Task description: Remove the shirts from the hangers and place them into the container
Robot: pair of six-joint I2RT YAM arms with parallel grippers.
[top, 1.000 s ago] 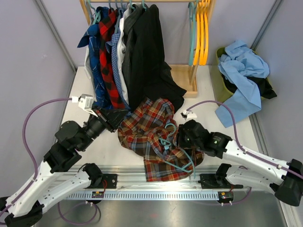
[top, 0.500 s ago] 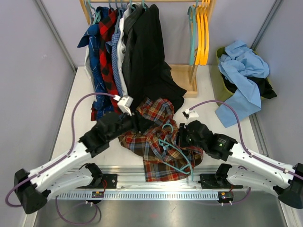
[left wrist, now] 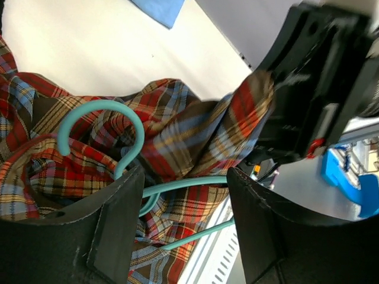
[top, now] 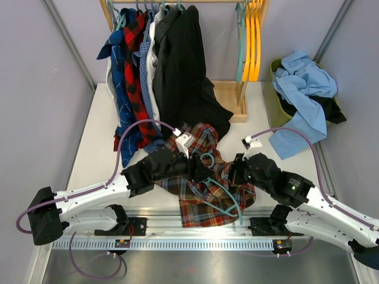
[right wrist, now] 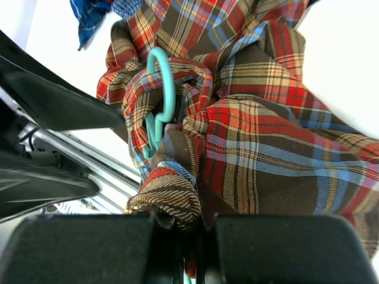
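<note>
A brown-red plaid shirt (top: 204, 210) lies crumpled at the table's front middle with a teal hanger (top: 228, 198) still tangled in it. My left gripper (top: 203, 171) is open right at the hanger's hook. In the left wrist view the hanger (left wrist: 100, 109) curls over the shirt (left wrist: 189, 130), and its bars run across the gap of my left gripper (left wrist: 185, 177). My right gripper (top: 235, 174) is shut on a fold of the shirt. In the right wrist view my right gripper (right wrist: 197, 236) pinches a rolled edge of the shirt (right wrist: 266, 160) beside the hanger (right wrist: 163, 89). The olive-green container (top: 274, 89) stands back right.
Several shirts (top: 160, 59) hang on a wooden rack (top: 228, 97) at the back, with teal and orange hangers (top: 254, 35) to their right. A light blue shirt (top: 302, 83) and dark cloth spill over the container's rim. Metal rails run along the near edge.
My left arm swung from the table's left side over to the plaid shirt and its jaws opened. My right gripper kept its hold and drew the cloth slightly right.
</note>
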